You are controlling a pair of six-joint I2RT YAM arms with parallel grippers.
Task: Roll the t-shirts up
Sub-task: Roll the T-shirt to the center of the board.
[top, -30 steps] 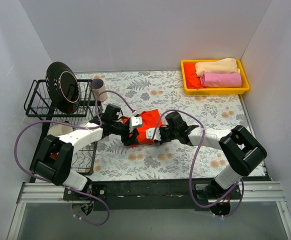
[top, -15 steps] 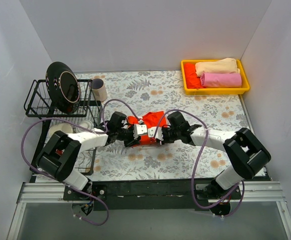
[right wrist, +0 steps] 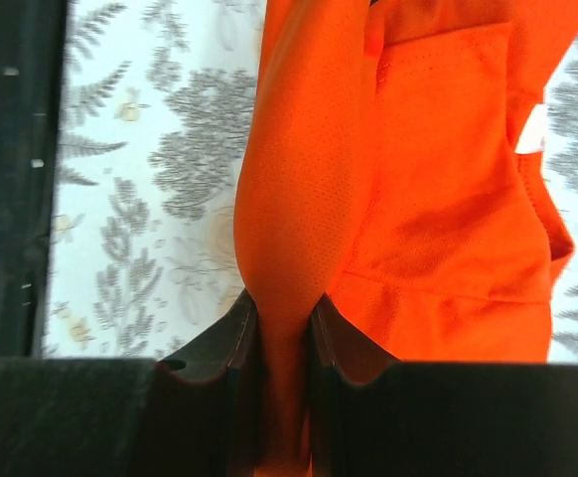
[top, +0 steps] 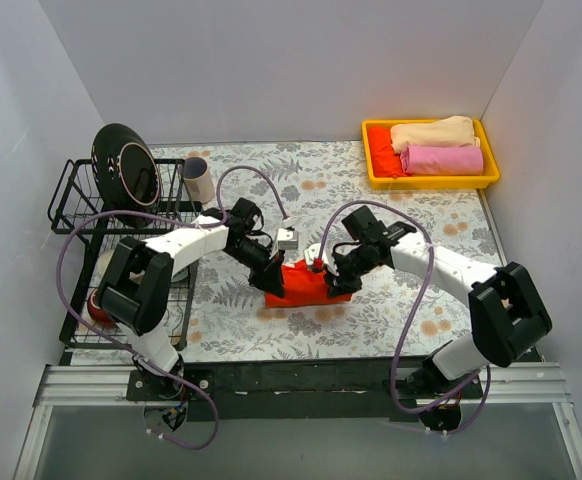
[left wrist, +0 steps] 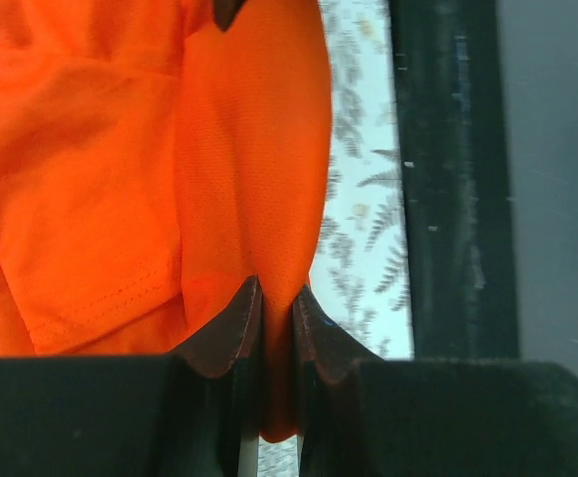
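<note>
— Changed just now?
— Dragged from the middle of the worktop (top: 391, 320) toward its near edge: orange-red t-shirt (top: 306, 287), flatter a second ago, now held up in a wide fold. Pinched at one end by left gripper (left wrist: 276, 298), closed on a fold; at the other by right gripper (right wrist: 281, 303), likewise clamped on cloth.
— Meaning for the rolling?
— Probably gathering or mid-roll; loose folds showing, so no tidy roll yet.
— Around it?
— Dish rack (top: 76, 200) along the left edge, with dark plate (top: 126, 175) upright. Yellow tray (top: 431, 183) at the far right corner, holding beige roll (top: 433, 133), pink roll (top: 441, 159), orange-red bundle (top: 383, 155). Cup (top: 199, 181) beside the rack.
— In the way?
— Only the near edge, close to the cloth; everything else well apart.
</note>
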